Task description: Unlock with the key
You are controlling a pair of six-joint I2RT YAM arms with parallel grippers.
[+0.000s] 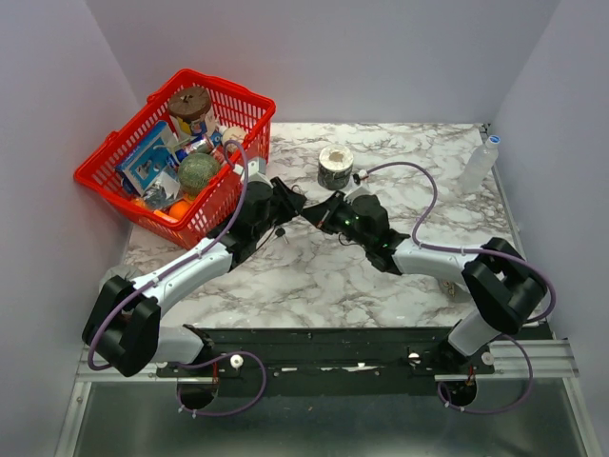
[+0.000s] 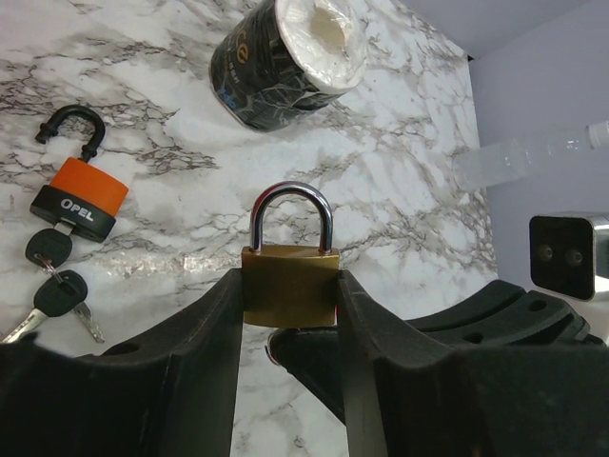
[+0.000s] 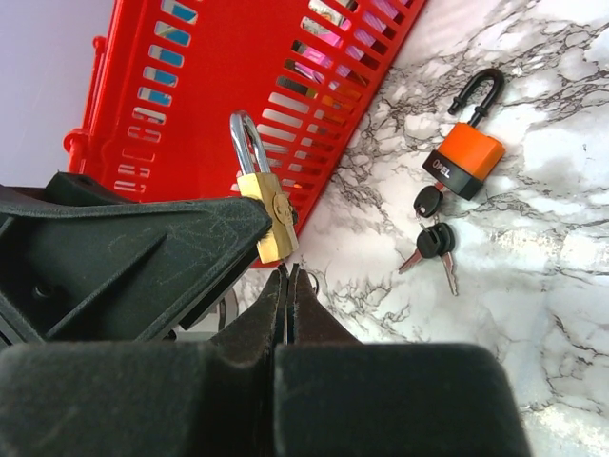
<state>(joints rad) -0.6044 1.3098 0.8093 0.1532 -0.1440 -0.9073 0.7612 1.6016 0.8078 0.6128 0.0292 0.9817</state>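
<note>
My left gripper (image 1: 284, 200) (image 2: 290, 276) is shut on the small brass padlock (image 2: 285, 295), held upright above the marble table with its silver shackle closed. In the right wrist view the padlock (image 3: 271, 224) sticks out past the left finger (image 3: 143, 257). My right gripper (image 1: 322, 211) (image 3: 288, 271) is shut, its tips right under the padlock's bottom face. A thin flat strip, the key, shows between the tips, with a wire ring beside them. Its black head and its blade are hidden by the fingers.
An orange-and-black padlock (image 2: 78, 198) (image 3: 466, 162) lies open on the table with black-headed keys (image 2: 57, 286) (image 3: 436, 238) hanging from it. A red basket (image 1: 181, 152) full of goods stands at the back left. A paper roll (image 1: 335, 167) and a clear bottle (image 1: 479, 164) stand behind.
</note>
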